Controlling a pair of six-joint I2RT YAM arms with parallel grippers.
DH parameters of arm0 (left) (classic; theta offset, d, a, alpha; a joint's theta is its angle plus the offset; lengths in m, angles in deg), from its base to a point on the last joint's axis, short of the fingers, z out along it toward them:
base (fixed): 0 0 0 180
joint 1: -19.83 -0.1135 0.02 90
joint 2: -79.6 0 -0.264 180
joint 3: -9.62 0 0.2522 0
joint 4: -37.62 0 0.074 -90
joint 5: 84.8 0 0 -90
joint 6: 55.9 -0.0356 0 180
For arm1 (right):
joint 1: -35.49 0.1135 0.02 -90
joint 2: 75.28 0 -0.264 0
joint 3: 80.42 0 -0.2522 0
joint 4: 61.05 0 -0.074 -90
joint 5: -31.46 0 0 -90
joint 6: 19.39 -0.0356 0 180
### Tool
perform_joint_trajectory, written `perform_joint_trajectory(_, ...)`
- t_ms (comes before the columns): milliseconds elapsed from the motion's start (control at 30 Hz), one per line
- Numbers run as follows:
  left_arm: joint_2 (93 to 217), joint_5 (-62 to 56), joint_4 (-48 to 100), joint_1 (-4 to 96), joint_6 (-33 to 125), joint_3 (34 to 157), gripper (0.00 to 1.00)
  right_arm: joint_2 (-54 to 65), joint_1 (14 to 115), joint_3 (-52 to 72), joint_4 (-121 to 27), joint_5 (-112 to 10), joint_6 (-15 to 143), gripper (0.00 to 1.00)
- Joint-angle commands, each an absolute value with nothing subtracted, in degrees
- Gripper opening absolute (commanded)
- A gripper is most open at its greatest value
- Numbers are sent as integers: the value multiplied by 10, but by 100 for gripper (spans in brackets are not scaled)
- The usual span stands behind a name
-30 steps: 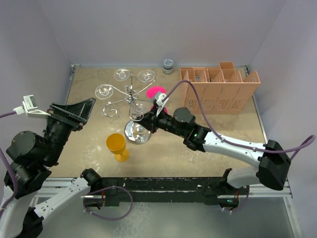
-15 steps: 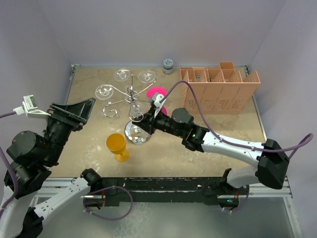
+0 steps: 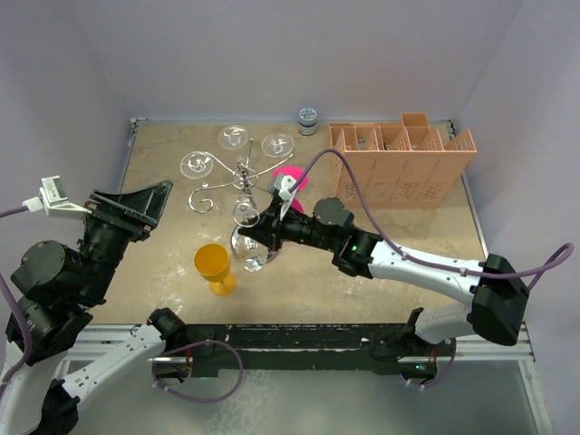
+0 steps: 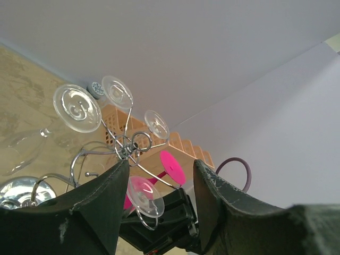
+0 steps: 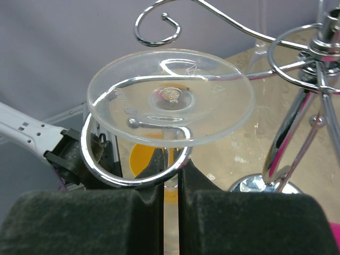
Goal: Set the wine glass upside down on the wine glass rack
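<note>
The right claw (image 5: 170, 180) is clamped on the stem of the upside-down wine glass (image 5: 170, 98). The stem sits inside a scroll loop of the wine glass rack (image 5: 297, 133), with the foot above the loop. The left claw (image 4: 162, 164) stands apart and empty, left of the rack.

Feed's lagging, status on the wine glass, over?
Right end effector shut on wine glass stem, left end effector open. Foot over a rack curl. Yellow goblet close beside.

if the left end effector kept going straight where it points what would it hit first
Probably the wine glass rack: the left end effector aims at the curled arm bearing the wine glass gripped by the right end effector. Depth unclear.
</note>
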State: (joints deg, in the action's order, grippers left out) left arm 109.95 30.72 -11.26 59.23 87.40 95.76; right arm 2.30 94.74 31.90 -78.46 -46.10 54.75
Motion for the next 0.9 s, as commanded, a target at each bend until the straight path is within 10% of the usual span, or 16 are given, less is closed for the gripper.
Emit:
perform_joint_trajectory(0, 1095, 313, -102, 592, 865, 964, 49, 4, 959, 271, -851, -406, 560, 0)
perform_joint_trajectory(867, 1096, 314, -98, 592, 871, 959, 49, -29, 960, 305, -881, -363, 572, 0)
